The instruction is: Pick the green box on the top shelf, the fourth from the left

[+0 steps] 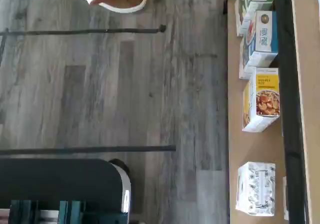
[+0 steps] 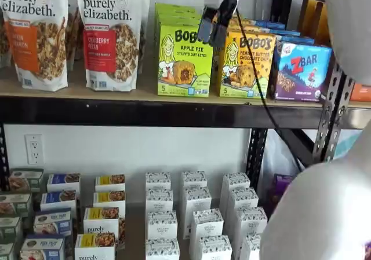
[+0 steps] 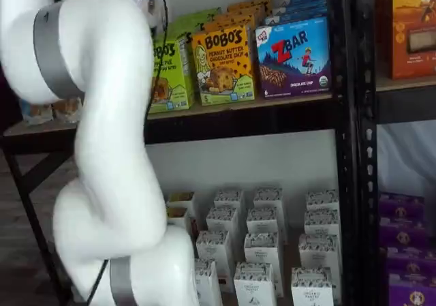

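Observation:
The green box (image 2: 184, 60), a lime Bobo's apple pie box, stands upright at the front of the top shelf (image 2: 116, 110), with more green boxes lined up behind it. It also shows partly behind the arm (image 3: 169, 71). My gripper (image 2: 213, 40) hangs from above in front of the shelf, level with the green box's upper right corner and the gap to the yellow box. Its two black fingers stand open, with a gap between them and nothing held. The wrist view shows only floor and lower-shelf boxes, not the green box.
A yellow-orange Bobo's box (image 2: 246, 63) and a blue Zbar box (image 2: 301, 69) stand right of the green one; granola bags (image 2: 110, 34) stand left. Several small boxes (image 2: 194, 219) fill the lower shelf. My white arm (image 3: 102, 149) covers much of a shelf view.

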You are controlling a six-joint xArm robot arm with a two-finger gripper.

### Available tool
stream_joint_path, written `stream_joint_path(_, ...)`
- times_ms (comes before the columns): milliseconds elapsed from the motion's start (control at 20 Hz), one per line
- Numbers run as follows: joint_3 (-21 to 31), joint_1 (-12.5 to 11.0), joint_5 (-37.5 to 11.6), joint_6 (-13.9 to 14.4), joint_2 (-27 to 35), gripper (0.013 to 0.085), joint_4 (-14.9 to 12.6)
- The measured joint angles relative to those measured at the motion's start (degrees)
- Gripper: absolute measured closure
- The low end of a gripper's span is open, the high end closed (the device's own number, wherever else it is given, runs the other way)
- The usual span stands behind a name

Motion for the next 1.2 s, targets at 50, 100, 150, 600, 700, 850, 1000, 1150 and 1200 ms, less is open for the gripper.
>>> stream_joint_path(50,1.16,0.31,-1.51,0.11,-0.82,0.0130,-0.33)
stream_joint_path(100,2.28,0.70,-3.02,0.27,-1.71,0.0130,-0.63)
stream_joint_path(150,2.79,0.93,-3.50,0.45,-2.04,0.0130,-0.64)
stream_joint_path(600,5.75,1.05,-6.17,0.75,-4.02,0.0130,2.64)
stream_joint_path(700,6.05,0.70,-6.47,0.61,-4.20,0.0130,4.24)
stream_joint_path(850,6.27,0.29,-6.84,0.42,-4.35,0.0130,6.09)
stream_joint_path(1000,6.49,0.09,-7.45,0.31,-4.38,0.0130,7.51)
stream_joint_path(1150,6.63,-0.18,-7.98,0.08,-4.13,0.0130,9.09)
stream_joint_path(1200,6.63,-0.24,-8.18,-0.01,-3.98,0.0130,9.44)
